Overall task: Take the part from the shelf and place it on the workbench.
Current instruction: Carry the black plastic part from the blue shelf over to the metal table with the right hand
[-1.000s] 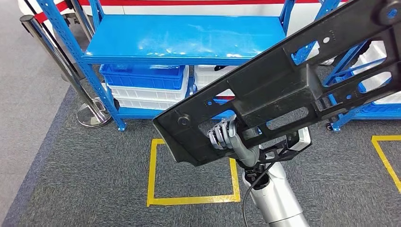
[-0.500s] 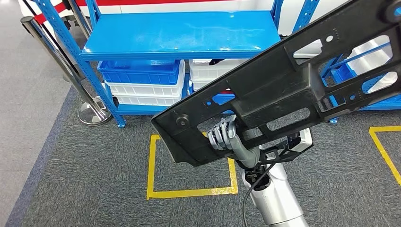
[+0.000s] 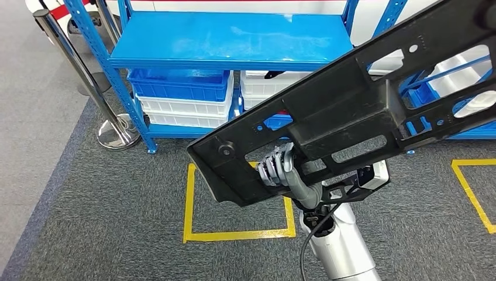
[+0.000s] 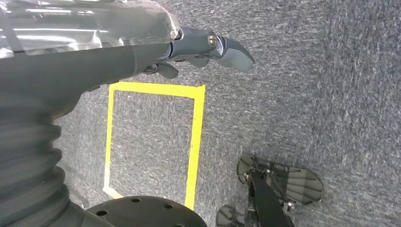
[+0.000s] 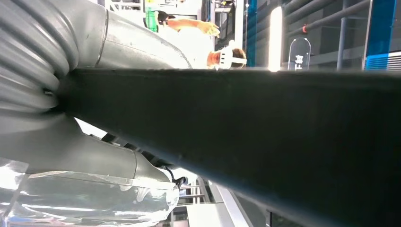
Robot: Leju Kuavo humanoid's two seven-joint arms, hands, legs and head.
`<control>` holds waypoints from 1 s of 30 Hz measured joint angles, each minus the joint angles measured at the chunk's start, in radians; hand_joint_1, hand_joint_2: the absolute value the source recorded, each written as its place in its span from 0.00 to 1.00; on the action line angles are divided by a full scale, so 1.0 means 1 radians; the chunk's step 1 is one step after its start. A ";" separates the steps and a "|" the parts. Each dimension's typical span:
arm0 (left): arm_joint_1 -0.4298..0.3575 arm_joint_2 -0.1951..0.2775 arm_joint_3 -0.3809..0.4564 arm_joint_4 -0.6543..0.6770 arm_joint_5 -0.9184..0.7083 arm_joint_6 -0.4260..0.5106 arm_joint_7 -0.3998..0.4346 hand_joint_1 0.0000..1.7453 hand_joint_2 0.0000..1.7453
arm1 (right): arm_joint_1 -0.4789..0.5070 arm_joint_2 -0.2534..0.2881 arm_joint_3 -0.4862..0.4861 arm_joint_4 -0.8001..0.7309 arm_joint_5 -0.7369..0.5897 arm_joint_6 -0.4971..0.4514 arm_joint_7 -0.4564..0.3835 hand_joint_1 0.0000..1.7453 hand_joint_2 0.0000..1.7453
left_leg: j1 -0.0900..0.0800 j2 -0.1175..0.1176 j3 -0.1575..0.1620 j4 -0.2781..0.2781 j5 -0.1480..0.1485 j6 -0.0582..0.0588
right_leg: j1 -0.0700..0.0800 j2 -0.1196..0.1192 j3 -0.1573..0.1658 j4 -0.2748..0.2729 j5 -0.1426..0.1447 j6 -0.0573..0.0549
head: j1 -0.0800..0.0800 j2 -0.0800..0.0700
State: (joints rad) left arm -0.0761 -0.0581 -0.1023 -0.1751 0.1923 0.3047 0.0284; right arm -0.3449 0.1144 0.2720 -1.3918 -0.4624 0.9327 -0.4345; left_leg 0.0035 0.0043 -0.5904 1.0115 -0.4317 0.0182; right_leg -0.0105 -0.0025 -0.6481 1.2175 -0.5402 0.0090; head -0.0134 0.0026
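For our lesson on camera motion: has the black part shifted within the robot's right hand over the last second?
No. The black part keeps its place against the right hand gripping it; only the blue shelf drifts, with the camera.

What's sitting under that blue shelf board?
Under the blue shelf, a blue bin sits on stacked white bins. More white bins are beside them, partly hidden by the black part.

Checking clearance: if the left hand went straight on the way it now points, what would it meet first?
Probably the grey carpet floor: the left hand hangs holding nothing, fingers aimed down beside the yellow tape square. Nothing lies between, though depth is unclear.
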 joint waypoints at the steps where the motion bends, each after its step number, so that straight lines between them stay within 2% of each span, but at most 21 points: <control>1: 0.000 -0.001 0.000 0.000 0.000 0.001 0.001 0.00 1.00 | 0.000 0.000 0.000 -0.002 0.000 0.000 0.001 1.00 1.00 | -0.002 0.000 0.000 0.002 0.000 -0.001 | 0.003 0.000 0.037 -0.070 0.029 -0.009 | 0.000 0.000; 3: -0.001 -0.002 0.000 0.000 0.000 0.002 0.002 0.00 1.00 | -0.001 0.000 -0.001 -0.007 -0.001 0.000 0.001 1.00 1.00 | -0.005 0.000 -0.005 0.005 0.004 -0.006 | 0.010 0.000 0.085 -0.173 0.061 -0.021 | -0.001 0.000; 5: -0.001 -0.004 0.000 0.000 0.000 0.003 0.003 0.00 1.00 | 0.000 0.000 -0.004 -0.011 -0.002 0.000 0.001 1.00 1.00 | -0.006 0.001 -0.010 0.004 0.010 -0.016 | 0.014 0.000 0.088 -0.194 0.064 -0.025 | -0.001 0.000; 7: -0.001 -0.004 0.000 0.000 0.000 0.004 0.003 0.00 1.00 | 0.002 0.000 -0.007 -0.015 -0.002 0.000 0.001 1.00 1.00 | -0.006 0.002 -0.015 0.008 0.005 -0.027 | 0.007 0.000 0.087 -0.205 0.075 -0.031 | -0.001 0.000; 9: 0.000 -0.003 0.000 0.000 0.000 0.004 0.002 0.00 1.00 | 0.002 0.000 -0.009 -0.018 -0.003 0.000 0.001 1.00 1.00 | -0.005 0.000 -0.040 0.065 -0.039 -0.038 | 0.000 -0.003 0.086 -0.216 0.086 -0.038 | -0.004 0.000; 11: 0.001 -0.003 0.000 0.000 0.000 0.004 0.002 0.00 1.00 | 0.006 0.001 -0.010 -0.019 -0.003 0.000 0.001 1.00 1.00 | 0.001 0.000 -0.090 0.192 -0.110 -0.047 | 0.001 -0.004 0.078 -0.214 0.091 -0.042 | -0.008 0.000; 12: 0.002 -0.003 0.000 0.000 0.000 0.004 0.002 0.00 1.00 | 0.009 0.001 -0.010 -0.019 -0.003 0.000 0.002 1.00 1.00 | 0.003 0.000 -0.110 0.249 -0.133 -0.051 | 0.001 -0.004 0.074 -0.211 0.092 -0.042 | -0.008 0.000; 13: 0.003 -0.003 0.000 0.000 -0.001 0.004 0.002 0.00 1.00 | 0.012 0.001 -0.011 -0.019 -0.003 0.001 0.002 1.00 1.00 | 0.005 0.000 -0.117 0.277 -0.138 -0.054 | 0.001 -0.005 0.069 -0.207 0.093 -0.041 | -0.008 0.000; 14: 0.004 -0.003 0.000 0.000 -0.001 0.004 0.001 0.00 1.00 | 0.015 0.001 -0.012 -0.019 -0.003 0.001 0.002 1.00 1.00 | 0.007 0.000 -0.104 0.263 -0.124 -0.056 | 0.001 -0.004 0.065 -0.203 0.094 -0.041 | -0.008 0.000; 17: 0.003 -0.002 0.000 0.000 -0.003 0.004 -0.005 0.00 1.00 | 0.020 0.001 -0.018 -0.020 -0.002 0.002 0.002 1.00 1.00 | 0.010 0.000 0.001 0.081 -0.053 -0.054 | 0.001 -0.003 0.053 -0.184 0.091 -0.033 | -0.008 0.000; 18: 0.002 -0.002 0.000 0.000 -0.004 0.004 -0.007 0.00 1.00 | 0.020 0.001 -0.020 -0.022 -0.001 0.003 0.002 1.00 1.00 | 0.008 -0.001 0.023 0.038 -0.043 -0.050 | 0.002 -0.001 0.048 -0.179 0.091 -0.027 | -0.007 0.000; 19: 0.002 -0.002 -0.001 0.000 -0.005 0.004 -0.008 0.00 1.00 | 0.020 0.001 -0.023 -0.023 0.001 0.004 0.002 1.00 1.00 | 0.007 -0.002 0.030 0.019 -0.043 -0.044 | 0.004 0.001 0.044 -0.177 0.093 -0.021 | -0.007 0.000; 21: 0.002 -0.002 -0.001 0.000 -0.007 0.004 -0.008 0.00 1.00 | 0.022 0.001 -0.029 -0.026 0.004 0.006 0.003 1.00 1.00 | 0.005 0.000 0.027 0.016 -0.037 -0.031 | 0.005 0.005 0.040 -0.177 0.099 -0.009 | -0.006 0.000; 23: 0.001 -0.002 -0.001 0.000 -0.010 0.004 -0.005 0.00 1.00 | 0.024 0.001 -0.036 -0.030 0.006 0.008 0.004 1.00 1.00 | 0.007 0.007 0.025 0.008 -0.028 -0.016 | 0.002 0.007 0.030 -0.159 0.083 0.002 | -0.005 0.000; 24: 0.000 -0.002 -0.002 0.000 -0.011 0.004 -0.004 0.00 1.00 | 0.024 0.001 -0.040 -0.032 0.006 0.010 0.004 1.00 1.00 | 0.009 0.011 0.023 0.004 -0.023 -0.009 | 0.000 0.007 0.015 -0.125 0.058 0.007 | -0.004 0.000; 26: -0.001 -0.002 -0.003 0.000 -0.014 0.004 -0.003 0.00 1.00 | 0.027 0.001 -0.046 -0.035 0.006 0.011 0.005 1.00 1.00 | 0.008 0.019 0.018 0.003 -0.018 -0.001 | -0.002 0.006 -0.038 -0.004 -0.009 0.015 | -0.002 0.000; 27: -0.001 -0.002 -0.004 0.000 -0.014 0.004 -0.002 0.00 1.00 | 0.029 0.001 -0.048 -0.035 0.006 0.012 0.005 1.00 1.00 | 0.008 0.024 0.015 0.004 -0.017 0.000 | -0.003 0.006 -0.064 0.055 -0.033 0.018 | -0.003 0.000; 28: -0.001 -0.002 -0.005 0.000 -0.014 0.004 -0.001 0.00 1.00 | 0.032 0.001 -0.051 -0.035 0.007 0.012 0.005 1.00 1.00 | 0.007 0.029 0.012 0.005 -0.017 0.000 | -0.003 0.005 -0.076 0.088 -0.040 0.019 | -0.003 0.000; 29: -0.001 -0.002 -0.006 0.000 -0.014 0.004 -0.001 0.00 1.00 | 0.034 0.001 -0.054 -0.035 0.007 0.012 0.006 1.00 1.00 | 0.007 0.035 0.011 0.006 -0.016 0.000 | -0.003 0.003 -0.070 0.083 -0.027 0.019 | -0.003 0.000; 30: -0.001 -0.002 -0.007 0.000 -0.014 0.004 -0.001 0.00 1.00 | 0.034 0.001 -0.056 -0.035 0.007 0.012 0.006 1.00 1.00 | 0.007 0.041 0.011 0.007 -0.016 0.000 | -0.002 -0.001 -0.046 0.042 -0.001 0.017 | -0.002 0.000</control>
State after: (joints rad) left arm -0.0771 -0.0601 -0.1089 -0.1751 0.1786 0.3090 0.0278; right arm -0.3109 0.1152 0.2160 -1.4267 -0.4555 0.9446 -0.4288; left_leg 0.0103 0.0452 -0.5791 1.0181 -0.4477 0.0184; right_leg -0.0130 -0.0031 -0.6937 1.2598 -0.5415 0.0257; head -0.0159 0.0027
